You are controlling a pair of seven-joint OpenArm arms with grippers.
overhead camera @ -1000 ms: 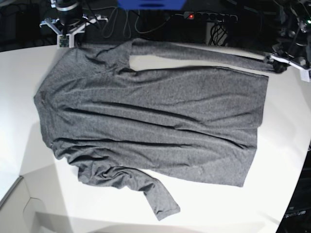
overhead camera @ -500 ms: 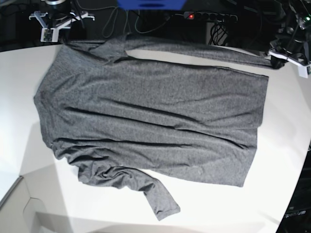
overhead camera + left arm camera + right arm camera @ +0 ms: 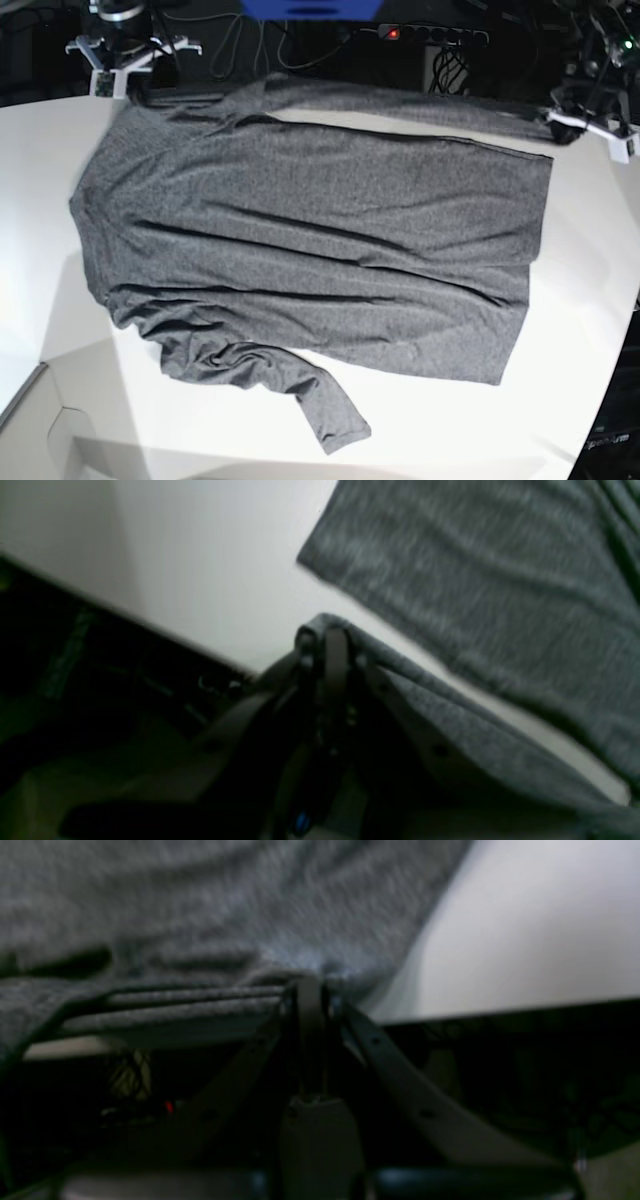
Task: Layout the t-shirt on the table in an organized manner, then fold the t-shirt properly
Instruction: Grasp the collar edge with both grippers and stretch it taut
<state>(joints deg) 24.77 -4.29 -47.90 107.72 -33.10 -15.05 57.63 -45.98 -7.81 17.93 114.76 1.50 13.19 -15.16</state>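
- Currently we find the left gripper clamped on the t-shirt hem.
- We find the right gripper likewise clamped on its fabric above the table edge.

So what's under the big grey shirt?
The white table lies under the t-shirt, showing all around it. Whatever else might be beneath the cloth is covered and cannot be seen.
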